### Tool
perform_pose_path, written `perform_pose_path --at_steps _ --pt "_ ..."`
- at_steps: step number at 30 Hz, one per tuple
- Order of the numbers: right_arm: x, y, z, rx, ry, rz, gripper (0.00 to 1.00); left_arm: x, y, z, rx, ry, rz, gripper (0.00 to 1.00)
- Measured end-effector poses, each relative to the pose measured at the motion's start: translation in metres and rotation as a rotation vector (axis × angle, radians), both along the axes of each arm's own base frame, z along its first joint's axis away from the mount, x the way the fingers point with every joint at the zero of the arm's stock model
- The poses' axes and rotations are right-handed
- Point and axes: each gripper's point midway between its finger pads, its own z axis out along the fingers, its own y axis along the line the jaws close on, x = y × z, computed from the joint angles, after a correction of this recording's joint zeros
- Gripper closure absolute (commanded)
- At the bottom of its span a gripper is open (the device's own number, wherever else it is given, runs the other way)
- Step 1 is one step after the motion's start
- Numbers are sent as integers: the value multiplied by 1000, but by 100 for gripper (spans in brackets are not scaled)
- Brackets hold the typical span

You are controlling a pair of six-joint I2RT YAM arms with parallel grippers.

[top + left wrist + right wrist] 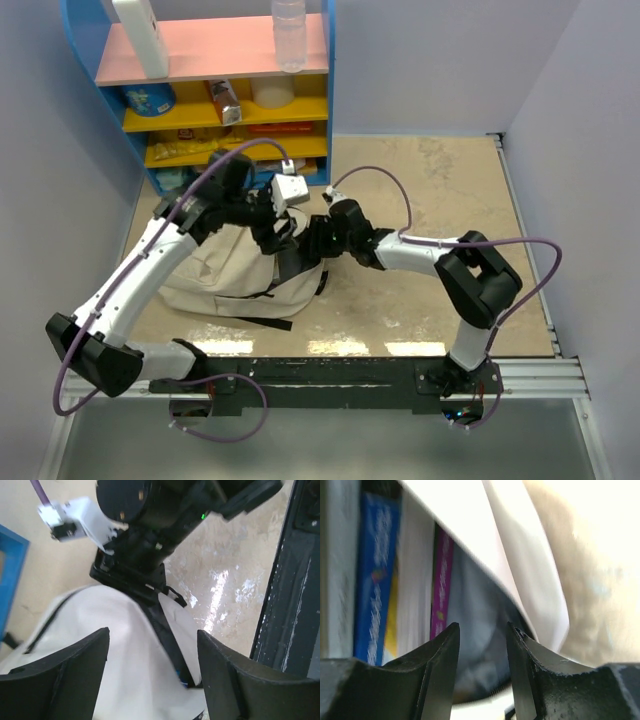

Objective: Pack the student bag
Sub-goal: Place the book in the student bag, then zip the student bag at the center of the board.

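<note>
Cream fabric bag (225, 275): lies slumped on the table (420, 200), with a blue shelf (75, 60) behind it and both arms meeting at its open top.

Left gripper (152, 665): fingers wide apart above the bag's cloth, holding nothing.

Right gripper (482, 665): fingers a narrow gap apart at the bag's mouth, nothing visibly pinched.

Step in hand, by judgement: seating the contents inside. It is best done with the left gripper lifting the cloth edge clear while the right presses the books (375, 580) down squarely, clear of the black strap (262, 322).

Only the right wrist view shows the blue, white and purple spines inside the bag. The overhead view hides them under the arms, yet alone shows the bag whole.
</note>
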Motion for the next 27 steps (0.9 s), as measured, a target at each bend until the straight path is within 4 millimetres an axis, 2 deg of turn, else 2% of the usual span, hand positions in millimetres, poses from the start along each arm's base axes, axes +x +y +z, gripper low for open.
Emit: perform_pose_path --at_steps 3,5,7,8,10,14,17,19,23,27 --pt "23 11 7 -34 -30 -10 55 25 10 50 -68 -78 31 27" --pt "41 19 15 -48 -65 -28 56 47 26 75 -97 -144 83 27" --pt "54 20 21 -70 -96 -57 56 61 40 82 -101 -176 126 28" --pt "59 18 23 -84 -109 -71 56 65 47 78 -94 -176 142 28" --pt "64 14 26 -107 -127 -93 56 67 49 56 -80 -148 138 30" --pt "72 4 25 -148 -134 -125 57 46 45 -24 -21 43 85 32" --pt "78 -1 20 -160 -127 -142 57 29 43 -67 31 132 42 32" --pt "81 -4 14 -169 -118 -149 57 14 36 -86 63 153 -8 32" --pt "86 -4 2 -188 -97 -153 58 -7 25 -113 128 133 -98 34" --pt "94 1 5 -185 -101 -153 58 -16 33 -137 187 106 -107 36"
